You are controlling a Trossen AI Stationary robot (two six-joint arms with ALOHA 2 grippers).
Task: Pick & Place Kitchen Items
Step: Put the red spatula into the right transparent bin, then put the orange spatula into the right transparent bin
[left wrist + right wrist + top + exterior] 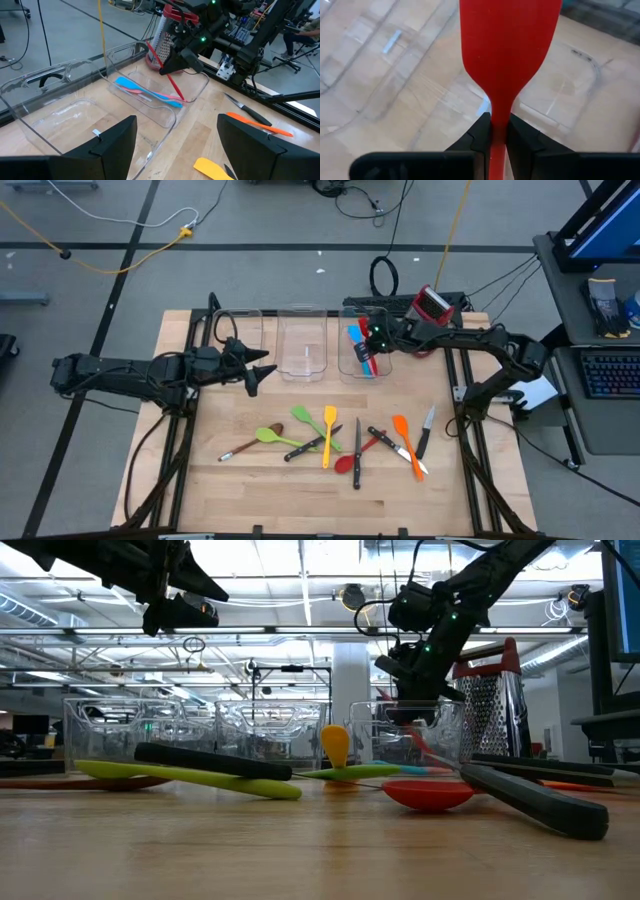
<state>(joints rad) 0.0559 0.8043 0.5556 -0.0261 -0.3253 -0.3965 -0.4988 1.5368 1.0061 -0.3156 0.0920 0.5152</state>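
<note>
three clear plastic bins (303, 345) — row at table's back | utensils (330, 436) scattered in front | red-and-steel box grater (432, 304) — behind right bin

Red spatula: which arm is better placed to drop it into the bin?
Right. Its claw grips the red spatula over the right bin; the left claw is open and empty.

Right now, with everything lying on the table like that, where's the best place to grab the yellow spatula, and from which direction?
Take the yellow spatula by the bare stretch of handle near its end, away from the wide blade, coming straight down from above. It rests on other utensils, and a black-handled knife crosses its upper handle, so the lower part looks freer for a pincer to straddle.
</note>
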